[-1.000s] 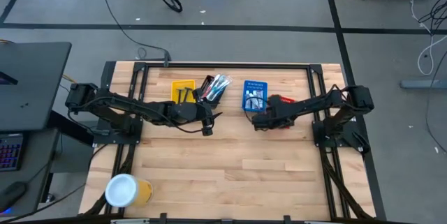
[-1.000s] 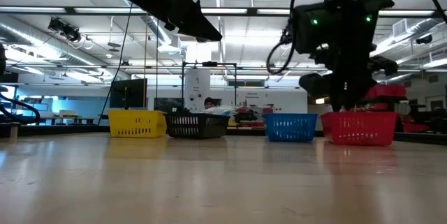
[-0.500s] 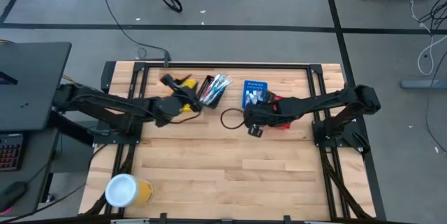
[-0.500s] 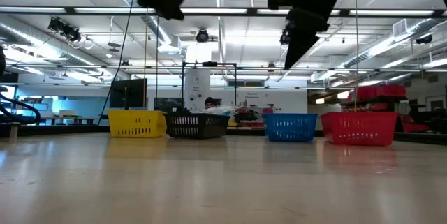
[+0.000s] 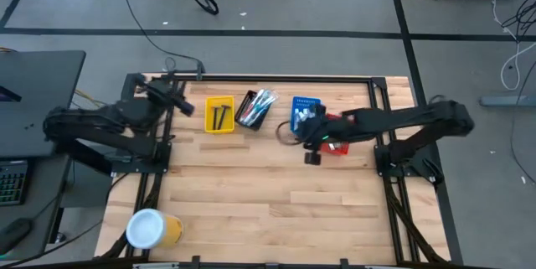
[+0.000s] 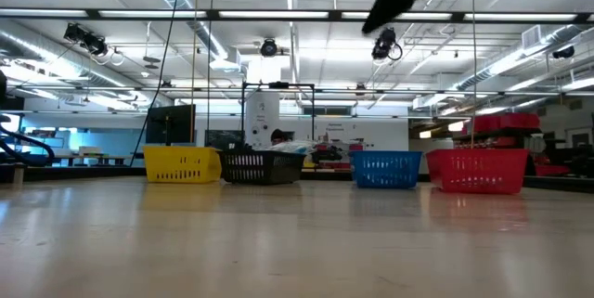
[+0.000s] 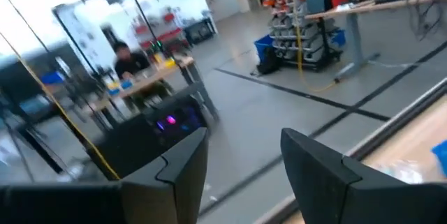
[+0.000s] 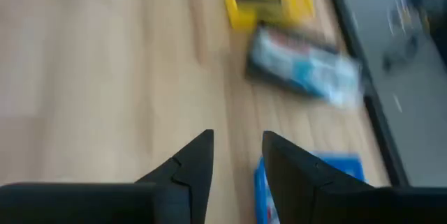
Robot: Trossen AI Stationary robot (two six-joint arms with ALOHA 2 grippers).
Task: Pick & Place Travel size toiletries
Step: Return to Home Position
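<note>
**Both arms raised, the right one over the row of baskets, nothing carried; the step in hand is judged to be the return to home.**

Landmark: the black basket (image 5: 248, 118). It holds blue-white toiletries (image 5: 260, 101). More toiletries lie in the yellow basket (image 5: 219, 115) just beside it on one side and in the blue basket (image 5: 305, 113) on the other, with the red basket (image 6: 477, 172) past the blue one. The left gripper (image 7: 241, 175) hangs beyond the yellow basket, its fingers partly open and empty. The right gripper (image 8: 237, 172) hangs near the blue basket, its fingers a narrow gap apart and also empty. Likely hazard: the right arm lies across the blue and red baskets. A low or sweeping withdrawal could catch a rim, drag or tip a basket, and spill sorted items onto the table (image 5: 276, 210).
</note>
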